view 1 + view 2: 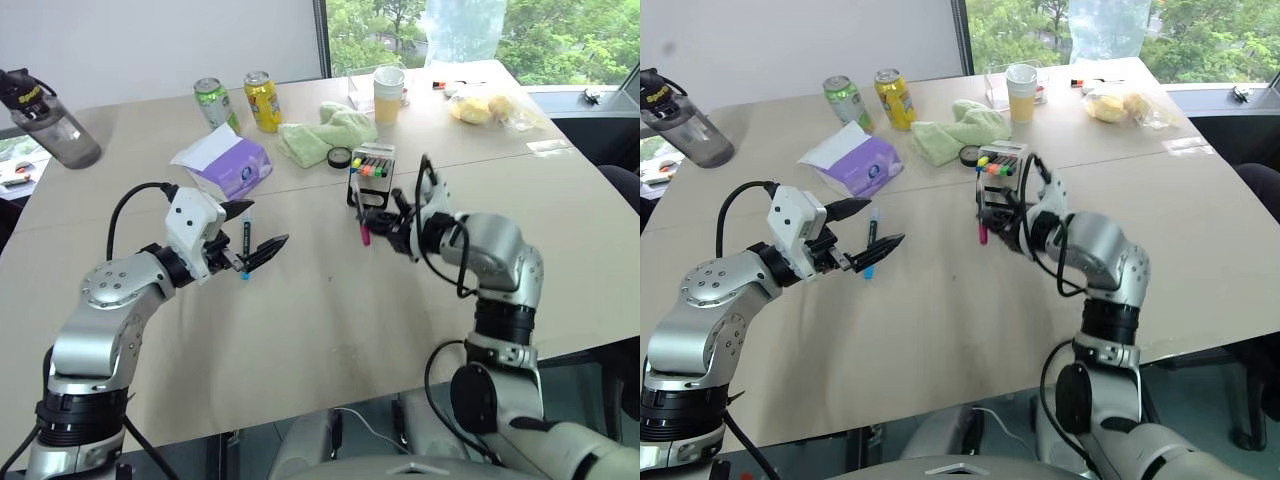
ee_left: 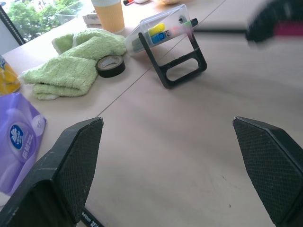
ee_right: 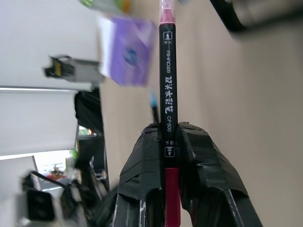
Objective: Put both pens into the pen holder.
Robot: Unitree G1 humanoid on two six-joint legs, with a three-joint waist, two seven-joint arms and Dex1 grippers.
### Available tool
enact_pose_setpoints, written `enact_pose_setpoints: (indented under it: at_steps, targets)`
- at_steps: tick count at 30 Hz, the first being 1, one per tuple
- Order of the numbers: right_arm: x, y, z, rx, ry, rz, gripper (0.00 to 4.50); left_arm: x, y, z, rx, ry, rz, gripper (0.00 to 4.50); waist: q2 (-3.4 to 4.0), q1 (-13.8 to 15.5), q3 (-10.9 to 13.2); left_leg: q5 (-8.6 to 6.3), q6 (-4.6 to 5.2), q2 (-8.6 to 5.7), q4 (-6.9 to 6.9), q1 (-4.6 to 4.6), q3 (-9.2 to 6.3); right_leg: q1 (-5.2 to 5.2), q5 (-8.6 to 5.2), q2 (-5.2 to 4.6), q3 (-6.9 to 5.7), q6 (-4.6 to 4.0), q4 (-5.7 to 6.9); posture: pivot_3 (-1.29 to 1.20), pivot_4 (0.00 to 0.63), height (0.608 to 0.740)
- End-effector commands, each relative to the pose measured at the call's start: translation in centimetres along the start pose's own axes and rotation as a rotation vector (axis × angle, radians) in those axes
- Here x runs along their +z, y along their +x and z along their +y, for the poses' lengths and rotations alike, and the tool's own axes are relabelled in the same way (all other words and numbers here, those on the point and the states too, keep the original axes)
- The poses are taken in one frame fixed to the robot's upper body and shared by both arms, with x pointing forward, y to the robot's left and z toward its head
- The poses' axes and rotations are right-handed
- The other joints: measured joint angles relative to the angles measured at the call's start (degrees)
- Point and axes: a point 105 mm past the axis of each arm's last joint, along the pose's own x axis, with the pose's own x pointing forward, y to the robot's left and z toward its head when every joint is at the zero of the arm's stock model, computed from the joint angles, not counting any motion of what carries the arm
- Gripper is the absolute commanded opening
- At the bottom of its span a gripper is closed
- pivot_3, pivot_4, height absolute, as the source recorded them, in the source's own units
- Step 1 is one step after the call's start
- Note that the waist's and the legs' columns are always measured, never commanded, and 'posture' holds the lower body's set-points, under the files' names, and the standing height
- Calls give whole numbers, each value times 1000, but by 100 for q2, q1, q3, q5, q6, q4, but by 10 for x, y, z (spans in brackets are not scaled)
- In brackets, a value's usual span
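The pink-ended pen [image 3: 167,99], clamped near one end by the right gripper [image 1: 385,222], hangs just in front of the pen holder [image 1: 371,172]. Light, stiff and slick, it probably wants a mid-barrel pinch. Further from the holder, the blue-capped pen [image 1: 246,238] lies under the spread-fingered, empty left gripper [image 1: 255,232].

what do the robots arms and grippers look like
Both arms are silver-grey metal segments with black joint rings and looping black cables. The left gripper has a white housing and two black wedge-shaped fingers with finely textured pads. The right gripper has black fingers too.
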Motion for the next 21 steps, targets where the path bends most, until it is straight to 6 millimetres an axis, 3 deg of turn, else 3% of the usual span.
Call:
enact_pose_setpoints:
  at_steps: [1, 6, 10, 21]
  targets:
    - [-17, 1, 31, 127, 31, 19, 7, 12, -1, 2, 1, 49, -35, 4500, 0, -20, 0, 0, 0, 3, 0, 4, 6, 0, 0, 7, -1, 0, 2, 0, 150, 740]
    - [-7, -5, 49, 188, 16, -21, 7, 12, -1, 0, -5, 45, -33, 4500, 0, 1, 0, 0, 0, 9, -1, 5, 4, 0, 0, 16, -1, 0, 2, 0, 150, 740]
    - [-10, -7, 59, 241, -8, -23, 7, 11, -2, 0, -5, 43, -33, 4500, 0, 1, 0, 0, 0, 9, 0, 5, 7, 0, 0, 16, -1, 0, 1, 0, 150, 740]
    - [13, -8, 51, 176, 64, -76, 7, 11, -2, 0, -8, 39, -35, 4500, 0, 4, 0, 0, 0, 9, -2, 4, 6, -5, 0, 15, 0, 0, 2, 0, 150, 740]
